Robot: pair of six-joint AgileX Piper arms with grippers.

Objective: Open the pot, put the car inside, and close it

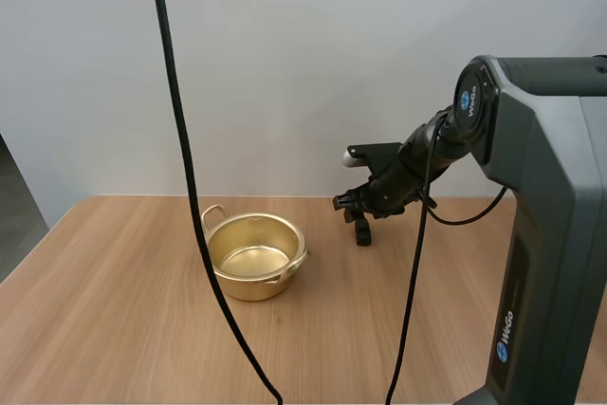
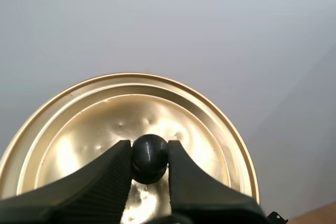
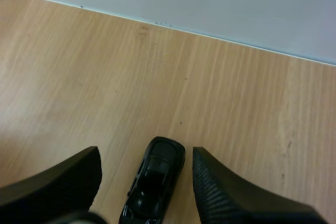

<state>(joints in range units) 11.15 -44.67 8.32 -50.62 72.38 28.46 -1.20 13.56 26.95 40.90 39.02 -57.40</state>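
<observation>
Wooden table point(image 1: 114, 329): light grain, lies under right gripper point(image 3: 146, 153).
Pot point(image 1: 256, 255): gold metal, shiny, two side handles, open, inner bottom reflecting light. Stands on table to side of right gripper, near but apart.
Lid point(image 2: 94, 124): gold, round, stepped rim, few small dents. Held by left gripper point(image 2: 149, 156), high over table.
Car point(image 3: 155, 182): small, glossy black. Lies on table between spread right fingers point(image 3: 220, 192), gap on both sides.
Knob point(image 2: 149, 148): black, round, on lid centre, pinched by left fingers.
</observation>
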